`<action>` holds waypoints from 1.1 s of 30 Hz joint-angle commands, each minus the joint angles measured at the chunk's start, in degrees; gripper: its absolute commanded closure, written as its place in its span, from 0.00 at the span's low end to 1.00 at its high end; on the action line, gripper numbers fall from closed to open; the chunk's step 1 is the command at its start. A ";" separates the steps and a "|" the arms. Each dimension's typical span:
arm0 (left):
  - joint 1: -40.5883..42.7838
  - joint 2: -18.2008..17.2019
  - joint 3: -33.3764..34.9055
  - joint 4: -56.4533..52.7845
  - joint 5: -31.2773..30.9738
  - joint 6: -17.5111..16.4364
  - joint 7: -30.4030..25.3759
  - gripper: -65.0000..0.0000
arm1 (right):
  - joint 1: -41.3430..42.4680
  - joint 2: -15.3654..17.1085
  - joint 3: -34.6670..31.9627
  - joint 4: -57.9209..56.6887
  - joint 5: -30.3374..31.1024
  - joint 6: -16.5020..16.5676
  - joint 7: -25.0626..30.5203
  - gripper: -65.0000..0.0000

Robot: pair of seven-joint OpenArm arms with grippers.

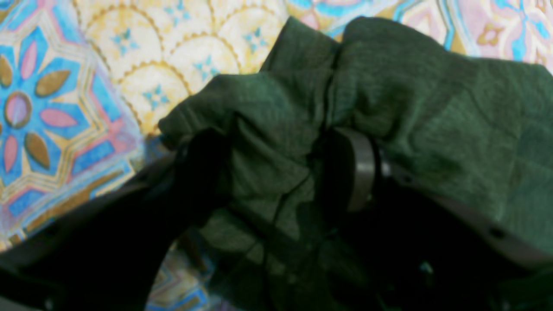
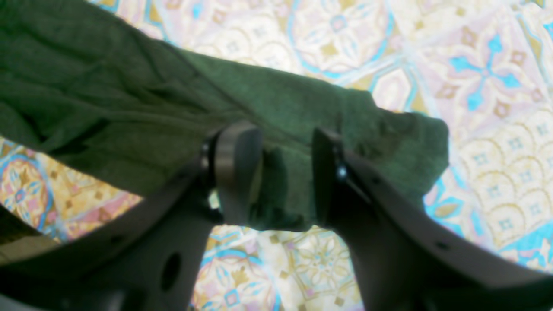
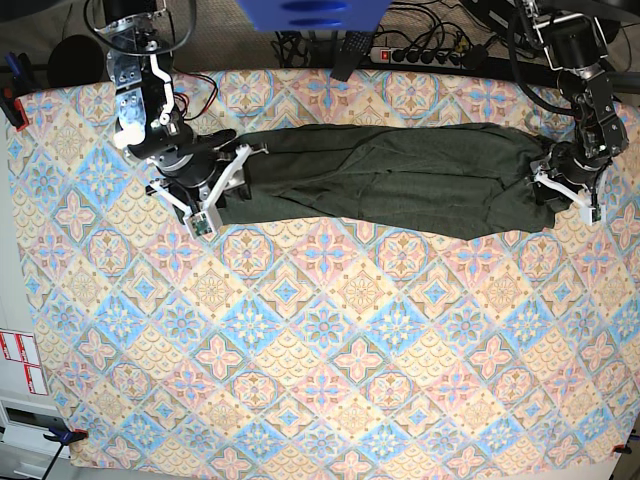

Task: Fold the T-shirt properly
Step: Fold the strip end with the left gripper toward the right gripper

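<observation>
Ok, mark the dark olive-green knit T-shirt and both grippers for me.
dark olive-green knit T-shirt (image 3: 390,175), base view, middle of the folded body.
left gripper (image 1: 276,172), left wrist view, between fingertips.
right gripper (image 2: 287,172), right wrist view, between fingertips.

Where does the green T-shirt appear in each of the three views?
Left wrist: T-shirt fills centre and right, bunched.
Right wrist: upper left to centre, an end beside the tool.
Base: long band across upper middle.
Shared landmark: the patterned tablecloth.

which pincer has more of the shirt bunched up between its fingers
The left pincer: a thick wad of the dark olive-green knit T-shirt fills it, while the right pincer holds none.
</observation>
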 commanded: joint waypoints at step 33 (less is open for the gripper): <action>2.22 0.92 0.41 6.84 -10.07 -0.41 1.72 1.00 | 0.56 0.21 0.43 1.21 0.44 0.08 1.07 0.65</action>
